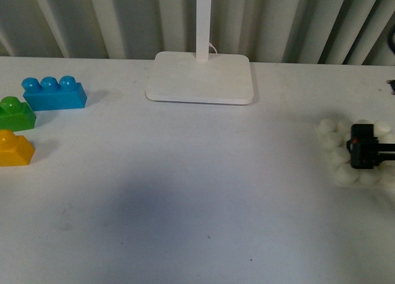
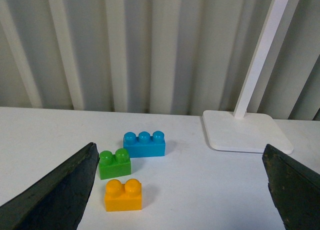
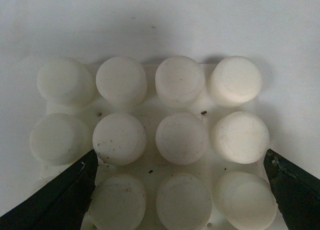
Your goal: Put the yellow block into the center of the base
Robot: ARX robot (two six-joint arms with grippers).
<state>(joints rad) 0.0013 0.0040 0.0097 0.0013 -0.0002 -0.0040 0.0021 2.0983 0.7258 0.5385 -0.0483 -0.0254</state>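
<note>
At 3 o'clock on the table [image 1: 197, 222], the base [image 1: 335, 155] lies under the right gripper [image 1: 363, 147], jaws spread, empty. At 9 o'clock the yellow block [image 1: 15, 148] sits, the green brick [image 1: 15, 113] crowding its 12 o'clock edge; the left gripper [image 2: 179, 147], spread and empty, probably must grasp it next; bare tabletop between

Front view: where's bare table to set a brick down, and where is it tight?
Free: the wide middle and near table, bordered by the lamp foot behind and the base on the right. Crowded: the left edge, where the blue brick, green brick and yellow block sit close together.
</note>
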